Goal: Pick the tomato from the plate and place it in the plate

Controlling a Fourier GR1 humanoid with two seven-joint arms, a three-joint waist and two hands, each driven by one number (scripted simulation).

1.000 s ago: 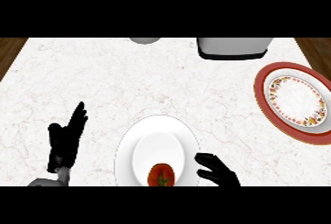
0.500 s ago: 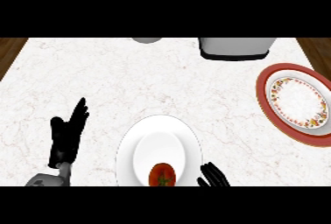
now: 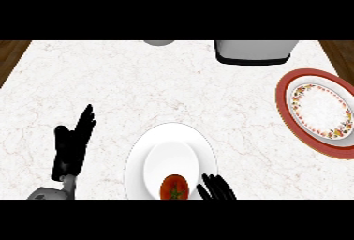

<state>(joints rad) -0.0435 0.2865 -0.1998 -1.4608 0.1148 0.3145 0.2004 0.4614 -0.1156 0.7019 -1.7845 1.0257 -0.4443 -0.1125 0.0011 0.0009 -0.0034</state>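
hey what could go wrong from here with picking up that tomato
1. The tomato lies at the white plate's near edge, at the view's bottom, so a grasp may be poorly seen.
2. The right hand sits over the plate rim beside the tomato; closing might nudge the round tomato or shift the plate.
3. The red-rimmed plate is far right, partly out of view, so placing there is harder to judge.

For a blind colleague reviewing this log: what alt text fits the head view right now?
A red tomato sits on the near part of a white plate on a marble counter, with the right hand just beside it, fingers up. The left hand rests open at lower left; a red-rimmed patterned plate lies at far right.
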